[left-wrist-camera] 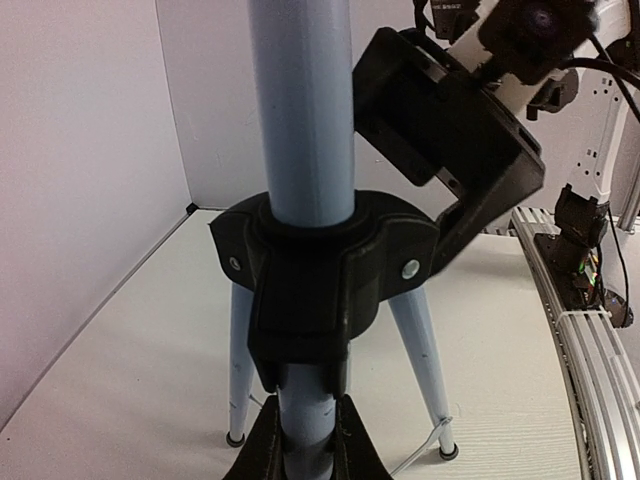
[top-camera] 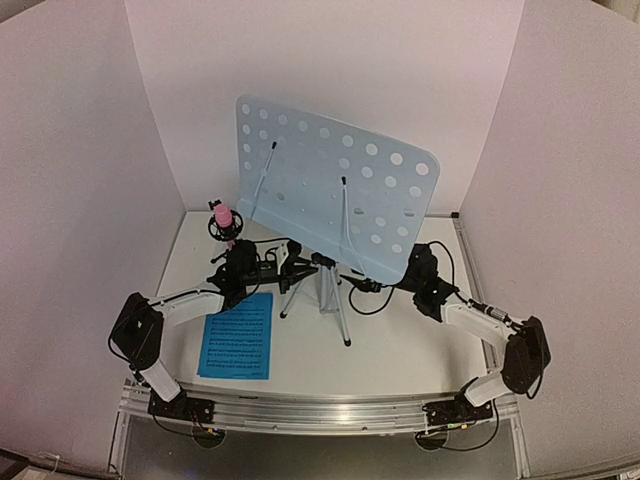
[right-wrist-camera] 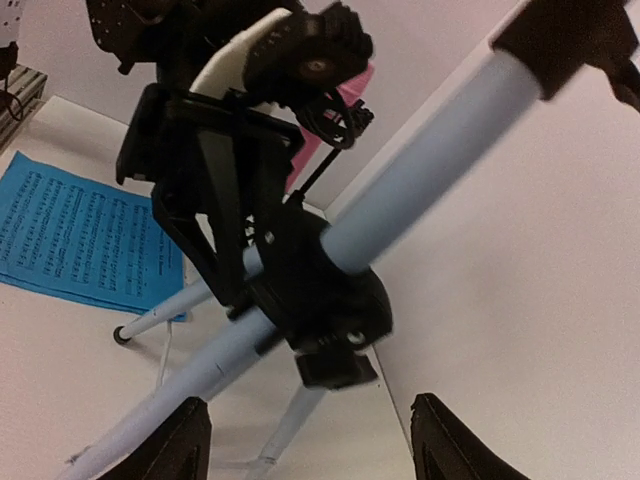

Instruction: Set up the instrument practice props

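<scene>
White table (top-camera: pixel 400 350), white walls (top-camera: pixel 330 60) — left pincer (left-wrist-camera: pixel 305 440) clamped on tripod pole (left-wrist-camera: pixel 300 120); right pincer (right-wrist-camera: pixel 310 440) apart.

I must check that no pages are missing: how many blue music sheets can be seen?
1. The blue sheet lies flat on the table, left of the tripod. Another may lie hidden beneath it.

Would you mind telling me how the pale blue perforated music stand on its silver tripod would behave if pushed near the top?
Likely top-heavy: its wide pale blue perforated desk sits above a narrow silver tripod, so it may tip. The holes suggest a fairly light panel.
</scene>
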Available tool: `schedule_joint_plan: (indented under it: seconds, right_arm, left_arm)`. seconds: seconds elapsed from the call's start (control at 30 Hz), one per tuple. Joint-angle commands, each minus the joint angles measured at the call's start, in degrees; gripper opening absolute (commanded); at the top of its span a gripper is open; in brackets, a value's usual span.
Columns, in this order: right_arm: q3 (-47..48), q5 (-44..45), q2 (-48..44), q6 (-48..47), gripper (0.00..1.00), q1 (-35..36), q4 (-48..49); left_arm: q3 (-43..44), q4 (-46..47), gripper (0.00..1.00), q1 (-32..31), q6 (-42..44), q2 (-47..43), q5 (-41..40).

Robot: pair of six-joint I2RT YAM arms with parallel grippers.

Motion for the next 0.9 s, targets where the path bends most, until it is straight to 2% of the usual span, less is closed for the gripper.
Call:
schedule_joint_plan:
  seconds: [0.0,0.27,0.57,0.7,0.87]
  right_arm:
    - [3.8,2.3,0.4,-11.6,0.56,1.9,-1.4]
    - [6.6,2.8,1.9,-16.1,0.39,3.2,-7.7]
    - [9.2,7.2,4.7,-19.8,0.32,3.3,-9.7]
    - [9.6,6.5,5.3,-19.9,0.22,3.5,-10.5]
    - [9.5,6.6,4.7,-17.6,0.01,4.0,-13.0]
  left_arm:
    - [1.9,2.2,0.00,-0.5,1.8,0.5,0.1]
    - [2.3,2.1,0.00,-0.5,2.0,0.8,0.1]
    - [1.8,2.2,0.00,-0.5,2.0,0.6,0.4]
    - [1.8,2.4,0.00,-0.5,2.3,0.6,0.3]
    - [1.5,2.4,0.00,-0.6,2.6,0.3,0.0]
